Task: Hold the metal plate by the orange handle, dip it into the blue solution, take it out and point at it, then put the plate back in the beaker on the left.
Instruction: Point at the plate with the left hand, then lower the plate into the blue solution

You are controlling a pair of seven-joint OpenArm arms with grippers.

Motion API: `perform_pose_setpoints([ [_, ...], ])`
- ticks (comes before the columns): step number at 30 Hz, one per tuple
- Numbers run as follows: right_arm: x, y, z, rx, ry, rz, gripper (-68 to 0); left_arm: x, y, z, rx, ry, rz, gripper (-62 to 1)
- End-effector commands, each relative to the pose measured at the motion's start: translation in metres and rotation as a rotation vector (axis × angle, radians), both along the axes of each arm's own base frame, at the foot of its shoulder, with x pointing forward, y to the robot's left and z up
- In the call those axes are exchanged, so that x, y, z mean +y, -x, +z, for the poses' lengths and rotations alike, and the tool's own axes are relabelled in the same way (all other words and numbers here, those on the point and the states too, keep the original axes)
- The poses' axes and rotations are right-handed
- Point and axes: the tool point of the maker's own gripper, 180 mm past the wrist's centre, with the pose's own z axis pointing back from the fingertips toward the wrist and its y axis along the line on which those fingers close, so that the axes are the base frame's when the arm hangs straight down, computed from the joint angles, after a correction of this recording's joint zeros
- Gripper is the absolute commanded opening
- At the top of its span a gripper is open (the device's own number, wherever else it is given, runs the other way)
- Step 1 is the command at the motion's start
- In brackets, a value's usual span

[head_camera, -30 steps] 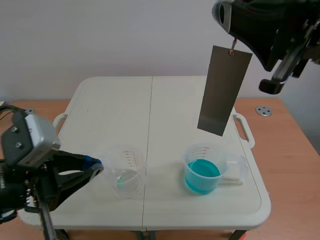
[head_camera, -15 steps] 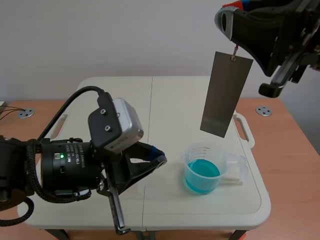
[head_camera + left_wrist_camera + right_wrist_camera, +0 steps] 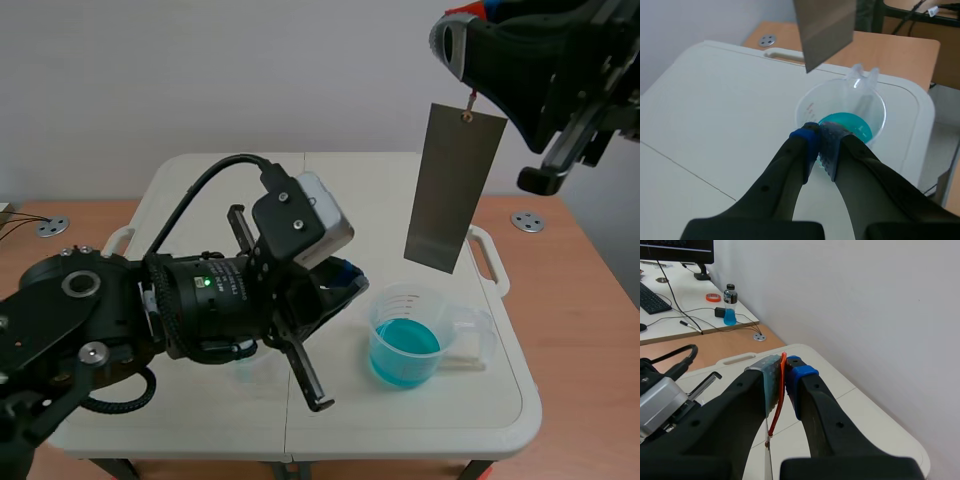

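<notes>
Overhead in the scene view, we see the right gripper (image 3: pixel 470 90) raised, the metal plate (image 3: pixel 452 190) hanging just below it, above the beaker of blue solution (image 3: pixel 405 340). Left wrist view: we see the left gripper (image 3: pixel 819 142) closed on nothing, tips at the beaker's near rim, plate ahead. Right wrist view: the right gripper's fingers pinch the thin orange handle (image 3: pixel 778 400).

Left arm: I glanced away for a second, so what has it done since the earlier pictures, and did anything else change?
The left gripper swept from the near left corner of the table across to the beaker of blue solution; its fingers are shut, tips by the rim. The right gripper stayed shut on the orange handle, the metal plate hanging above the beaker.
</notes>
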Motion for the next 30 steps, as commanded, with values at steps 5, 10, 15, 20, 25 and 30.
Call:
perform_pose_setpoints([
  [5,0.004,0.003,0.008,-0.023,-0.025,0.025,-66.2,-0.007,-0.016,0.011,-0.031,0.044,0.046,-59.3],
  [10,0.004,0.003,0.009,-0.023,-0.025,0.025,-66.2,-0.007,-0.018,0.008,-0.027,0.044,0.052,-59.3],
  [15,0.004,0.003,0.009,-0.023,-0.026,0.025,-66.2,-0.007,-0.018,0.009,-0.028,0.043,0.052,-59.3],
  [20,0.004,0.003,0.009,-0.023,-0.026,0.025,-66.2,-0.007,-0.018,0.008,-0.027,0.042,0.052,-59.3],
  [25,0.004,0.003,0.009,-0.023,-0.025,0.025,-66.2,0.009,-0.023,0.008,-0.036,0.023,0.083,-59.3],
  [30,0.004,0.003,0.008,-0.023,-0.025,0.025,-66.2,0.054,-0.024,0.017,-0.073,-0.015,0.165,-59.3],
])
